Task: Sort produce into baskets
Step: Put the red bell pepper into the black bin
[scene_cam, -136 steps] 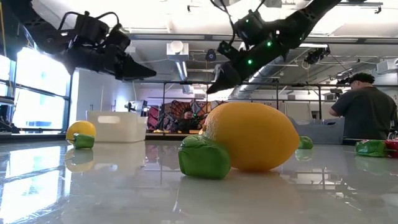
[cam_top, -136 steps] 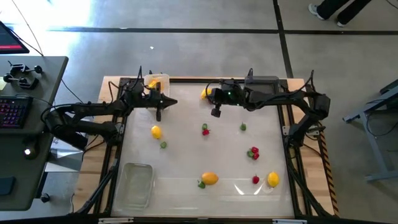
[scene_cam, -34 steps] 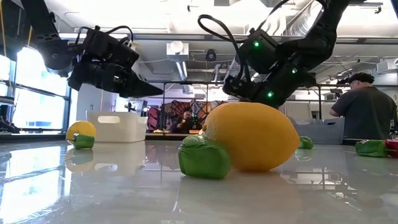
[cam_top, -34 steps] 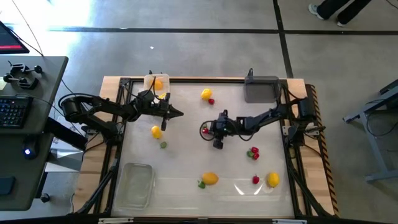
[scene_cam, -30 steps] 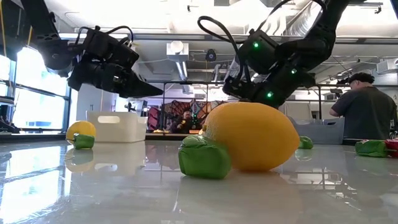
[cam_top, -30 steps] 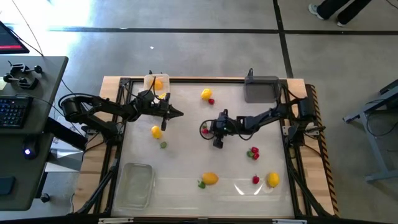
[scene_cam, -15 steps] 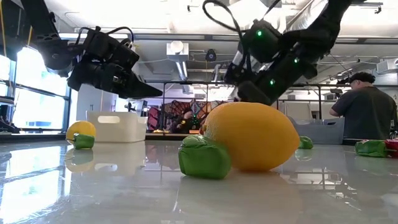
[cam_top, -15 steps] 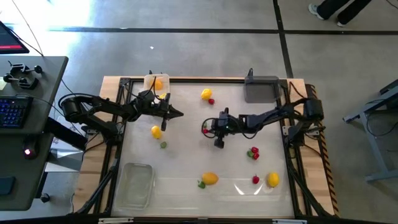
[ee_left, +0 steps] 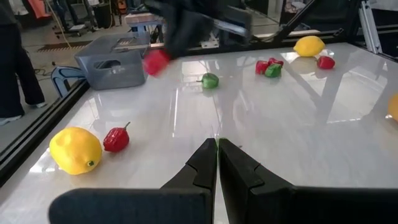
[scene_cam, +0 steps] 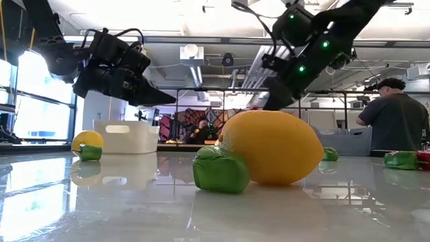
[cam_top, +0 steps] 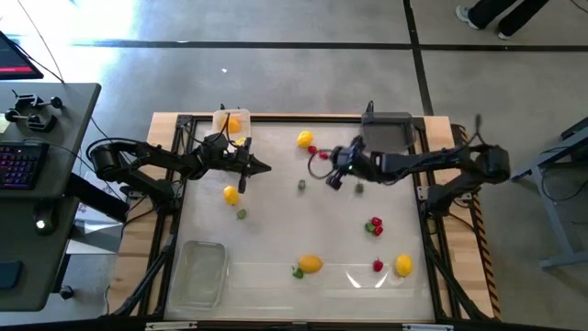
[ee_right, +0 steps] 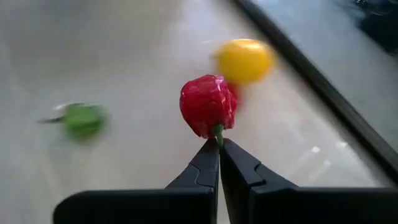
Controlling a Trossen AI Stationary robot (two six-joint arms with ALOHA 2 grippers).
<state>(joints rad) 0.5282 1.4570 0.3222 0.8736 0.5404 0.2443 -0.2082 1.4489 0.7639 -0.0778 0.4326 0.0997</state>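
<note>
Held fruit: a small red berry-like toy piece (ee_right: 209,113), pinched by its green stem, above the table.
Right gripper (ee_right: 219,147): fingers clamped together on that stem, at 9 o'clock of the dark grey rectangular tray (cam_top: 387,132).
Left gripper (ee_left: 217,149): fingers pressed together, empty, at 5 o'clock of the white rectangular tray (cam_top: 231,121).
Nearby: a yellow rounded lemon (cam_top: 231,194) at 8 o'clock of the left gripper.
</note>
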